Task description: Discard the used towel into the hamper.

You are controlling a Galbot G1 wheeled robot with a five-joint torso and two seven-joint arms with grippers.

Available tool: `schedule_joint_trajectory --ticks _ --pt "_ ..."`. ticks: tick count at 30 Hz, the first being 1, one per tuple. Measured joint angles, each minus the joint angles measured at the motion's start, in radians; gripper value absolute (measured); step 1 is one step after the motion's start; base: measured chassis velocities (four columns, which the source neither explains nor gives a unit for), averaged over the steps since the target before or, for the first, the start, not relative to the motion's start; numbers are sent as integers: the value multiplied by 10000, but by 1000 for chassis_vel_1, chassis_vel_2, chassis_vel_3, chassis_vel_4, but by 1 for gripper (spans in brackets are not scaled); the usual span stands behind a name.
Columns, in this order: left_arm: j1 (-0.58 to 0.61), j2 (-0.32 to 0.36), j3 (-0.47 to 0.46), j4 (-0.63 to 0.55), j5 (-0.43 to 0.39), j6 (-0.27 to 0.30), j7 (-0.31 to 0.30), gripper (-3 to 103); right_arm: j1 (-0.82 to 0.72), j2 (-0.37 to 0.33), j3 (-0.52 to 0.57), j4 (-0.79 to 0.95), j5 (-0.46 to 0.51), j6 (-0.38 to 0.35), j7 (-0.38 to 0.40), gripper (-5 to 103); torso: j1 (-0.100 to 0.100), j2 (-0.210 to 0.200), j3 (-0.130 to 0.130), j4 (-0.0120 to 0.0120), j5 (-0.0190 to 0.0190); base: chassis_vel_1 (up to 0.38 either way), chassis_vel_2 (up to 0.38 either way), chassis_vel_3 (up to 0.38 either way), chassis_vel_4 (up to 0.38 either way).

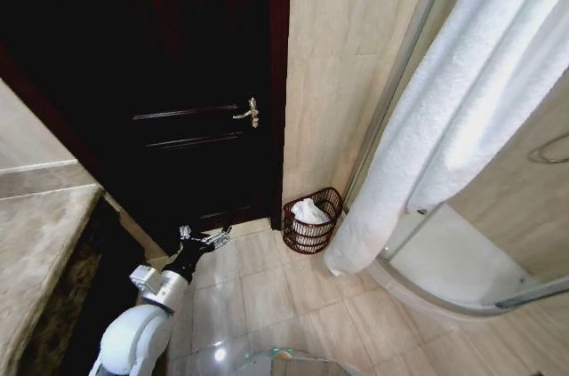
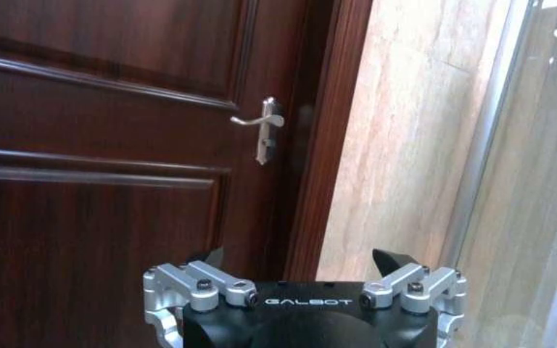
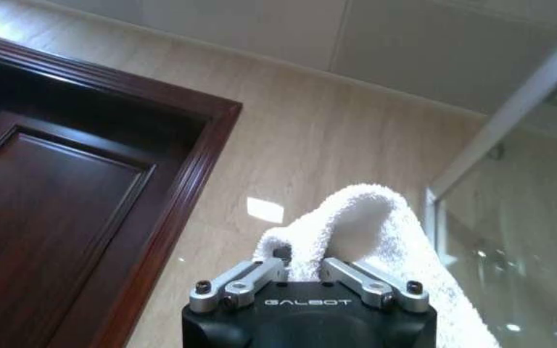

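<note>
So the robot's in a bathroom facing a dark wooden door (image 1: pixel 178 83), and the right gripper (image 3: pixel 303 270) has its fingers pinched together on a fold of the white towel (image 1: pixel 462 100). From the head camera that towel hangs in a long thick drape down the right side, its tail end dangling close to the floor next to the shower enclosure (image 1: pixel 480 278).

The hamper (image 1: pixel 313 220) is sitting on the tile floor against the beige wall, right in the corner between the door frame and the shower's edge. There's already some white cloth bunched up inside it. The towel's lower end hangs just beside it, a bit toward the robot.

The left gripper (image 1: pixel 204 236) is low down by the bottom of the door, fingers spread apart, holding nothing.

If I were steering this, I'd bring the towel over so the tail drops into the basket mouth first, then lower the rest so it piles in. It's a long towel and a small basket, so letting go from up high would probably leave half of it draped over the rim or on the floor.
</note>
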Motion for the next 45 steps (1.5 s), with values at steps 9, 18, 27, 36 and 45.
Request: schedule_joint_trajectory --ticks 9,18,27,36,45 --pt "7 1 0 0 0 0 0 100 -934 -2223 402 -2521 435 970 -1331 3 -22 6 -9 -4 -4 18 -5 -32 10" --pt "2 1 0 -1 0 0 0 100 -2067 -3667 1259 -4347 310 1214 -1508 3 -12 4 -5 -7 -5 6 -3 -1 6" --pt "2 1 0 0 0 0 0 100 -3182 -5323 1662 -7000 60 1564 -2235 3 -15 5 -6 -11 -1 0 0 0 0" --pt "2 1 0 0 0 0 0 100 -4449 -6561 2236 -9053 -117 1766 -2654 3 -12 4 -5 -7 -1 0 0 0 0" --pt "2 1 0 0 0 0 0 100 -5489 -7146 2834 -10280 -391 2009 -2785 3 -14 4 -6 -6 -10 0 0 0 0"
